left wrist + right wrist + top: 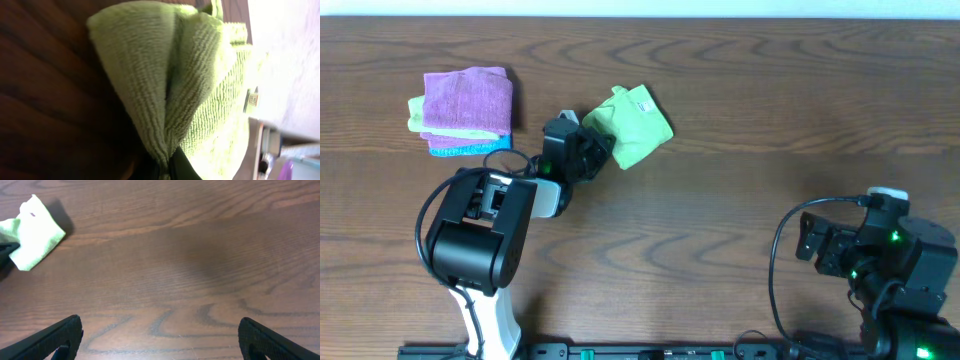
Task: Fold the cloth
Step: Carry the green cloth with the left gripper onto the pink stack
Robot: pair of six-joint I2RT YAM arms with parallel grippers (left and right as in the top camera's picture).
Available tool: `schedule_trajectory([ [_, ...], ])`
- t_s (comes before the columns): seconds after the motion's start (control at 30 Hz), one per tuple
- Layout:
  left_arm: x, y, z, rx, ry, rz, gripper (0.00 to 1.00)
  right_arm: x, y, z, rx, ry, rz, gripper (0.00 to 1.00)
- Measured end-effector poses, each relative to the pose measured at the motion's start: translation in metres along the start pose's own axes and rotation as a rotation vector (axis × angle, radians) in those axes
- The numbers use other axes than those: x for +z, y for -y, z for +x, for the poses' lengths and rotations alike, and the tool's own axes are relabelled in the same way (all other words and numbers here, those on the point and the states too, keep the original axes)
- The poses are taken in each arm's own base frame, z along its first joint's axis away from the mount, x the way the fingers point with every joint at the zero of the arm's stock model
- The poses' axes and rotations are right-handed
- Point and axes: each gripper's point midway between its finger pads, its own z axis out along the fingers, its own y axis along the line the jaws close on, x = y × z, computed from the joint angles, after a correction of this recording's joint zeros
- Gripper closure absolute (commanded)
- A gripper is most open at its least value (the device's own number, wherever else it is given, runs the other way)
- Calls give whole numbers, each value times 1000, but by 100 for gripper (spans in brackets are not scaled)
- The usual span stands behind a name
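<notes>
At the overhead frame's upper left, a pink-purple terry cloth (470, 97) tops a small stack on the dark wooden counter (770, 90). Near top centre, the left end effector (602, 150) is clamped tight on the lower-left edge of the bunched lime-green microfibre cloth (635, 125). At lower right, the right end effector (160, 327) gapes wide, holding nothing.

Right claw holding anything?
No: the right claw stands wide open and empty; the cloth lies far off to its side.
</notes>
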Motion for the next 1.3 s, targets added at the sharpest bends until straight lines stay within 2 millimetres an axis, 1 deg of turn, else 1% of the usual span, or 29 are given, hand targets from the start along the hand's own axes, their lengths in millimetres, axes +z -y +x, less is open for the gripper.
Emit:
schedule_trajectory([
  [0.13, -7, 3, 3, 58, -40, -39, 94, 0, 0, 0, 0, 0, 0, 1],
  [0.23, -17, 20, -4, 109, -54, -59, 94, 0, 0, 0, 0, -1, 0, 1],
  [0.4, -40, 67, -33, 213, -22, -53, 94, 0, 0, 0, 0, 0, 0, 1],
  [0.47, -49, 81, -44, 247, -6, -55, 94, 0, 0, 0, 0, 0, 0, 1],
  [0.53, -59, 94, -55, 279, 11, -60, 94, 0, 0, 0, 0, 0, 0, 1],
  [0.67, -75, 107, -80, 308, 47, -83, 94, 0, 0, 0, 0, 0, 0, 1],
  [0.83, -95, 120, -119, 336, 117, -88, 94, 0, 0, 0, 0, 0, 0, 1],
  [1.0, -110, 126, -147, 352, 179, -82, 94, 0, 0, 0, 0, 0, 0, 1],
  [1.17, -123, 116, -170, 350, 230, -107, 94, 0, 0, 0, 0, 0, 0, 1],
  [1.3, -137, 103, -191, 330, 277, -137, 94, 0, 0, 0, 0, 0, 0, 1],
])
